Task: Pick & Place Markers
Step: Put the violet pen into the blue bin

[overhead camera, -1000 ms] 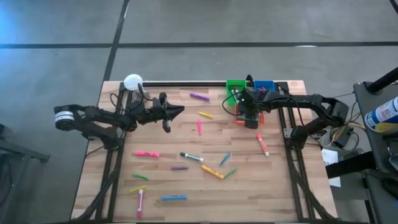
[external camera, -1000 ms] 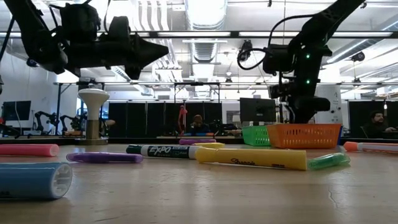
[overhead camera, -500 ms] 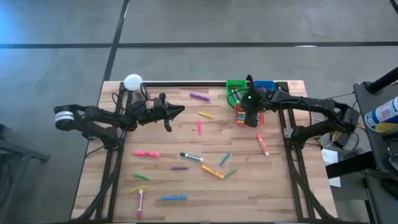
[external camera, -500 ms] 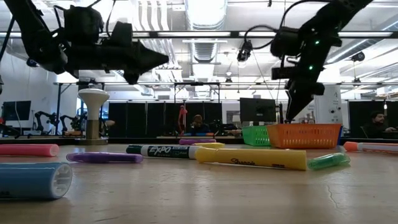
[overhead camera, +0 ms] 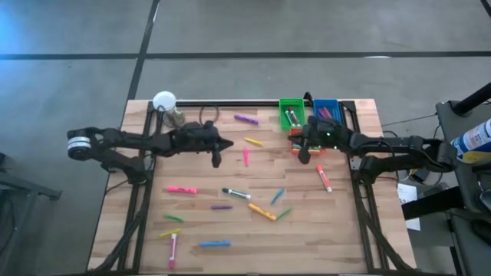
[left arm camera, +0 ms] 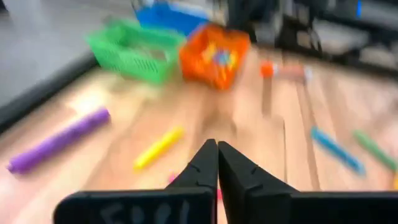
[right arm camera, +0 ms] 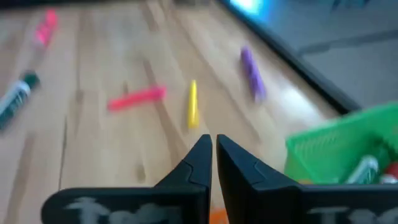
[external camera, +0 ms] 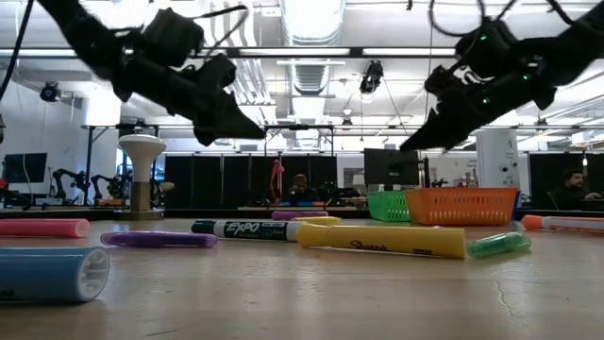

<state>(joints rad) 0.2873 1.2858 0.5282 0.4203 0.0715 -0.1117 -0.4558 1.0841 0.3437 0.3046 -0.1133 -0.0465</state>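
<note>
Wooden table (overhead camera: 337, 230), from above: the right gripper (overhead camera: 301, 156) has risen from the orange bin (overhead camera: 295, 142) at the far edge and now hangs above it, fingers together and empty. The left gripper (overhead camera: 217, 159), also closed and empty, has reached further toward the table's middle, near a pink marker (overhead camera: 245, 157). The other markers (overhead camera: 236, 194) lie scattered over the table.

Low view: both arms slant downward above the table.

Left wrist view: fingers (left arm camera: 202, 165) pressed together.
</note>
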